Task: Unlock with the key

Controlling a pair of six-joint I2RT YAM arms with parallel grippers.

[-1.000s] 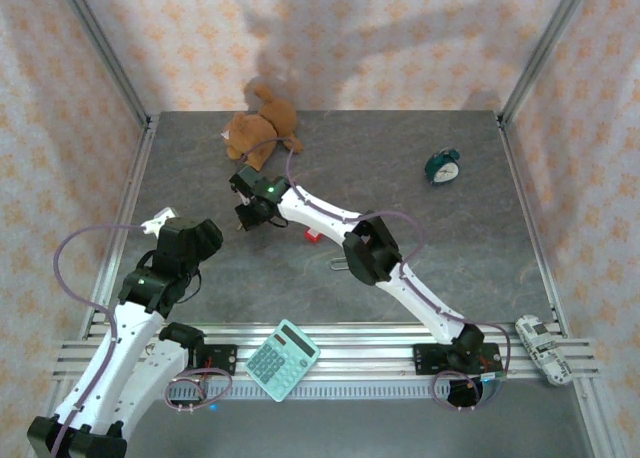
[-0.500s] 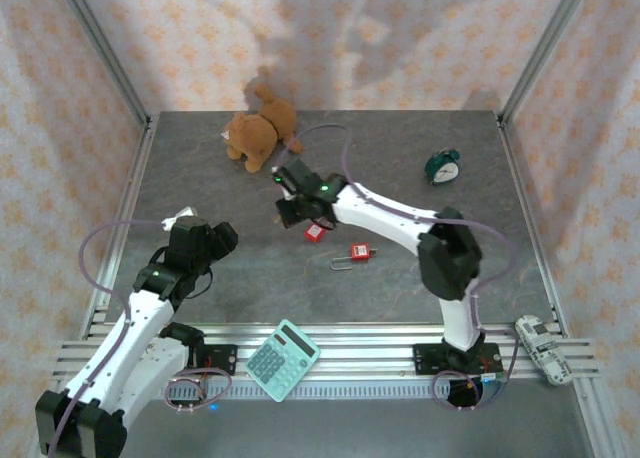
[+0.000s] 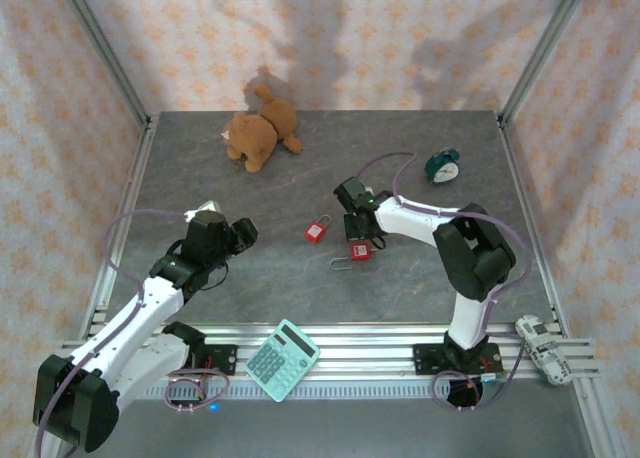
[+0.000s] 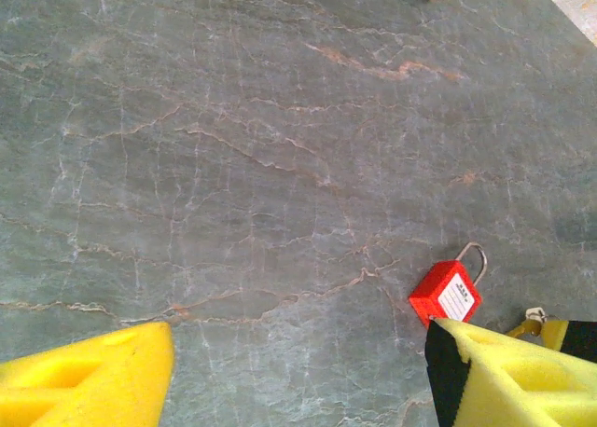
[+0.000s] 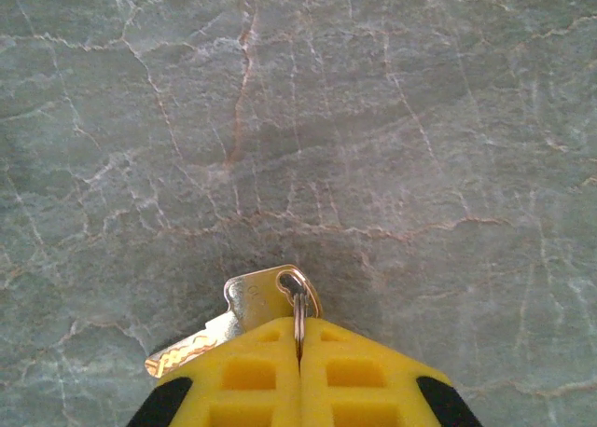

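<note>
Two red padlocks lie mid-table: one (image 3: 318,230) with its shackle toward the back, the other (image 3: 358,251) with a long shackle (image 3: 340,263) stretched leftward. My right gripper (image 3: 357,230) hovers just behind the second padlock. In the right wrist view it (image 5: 299,329) is shut on the key ring (image 5: 298,304), and the silver key (image 5: 244,303) hangs out to the left, blade low over bare table. My left gripper (image 3: 238,234) sits left of the first padlock. In the left wrist view it (image 4: 298,345) is open, with a red padlock (image 4: 446,292) just beyond its right finger (image 4: 508,376).
A brown teddy bear (image 3: 260,131) lies at the back left and a small green alarm clock (image 3: 442,166) at the back right. A teal calculator (image 3: 282,359) rests on the front rail, with a white device (image 3: 541,349) at the front right corner.
My right arm swung from beside the teddy bear rightward and forward to the padlocks. My left arm reached right toward the first padlock.
</note>
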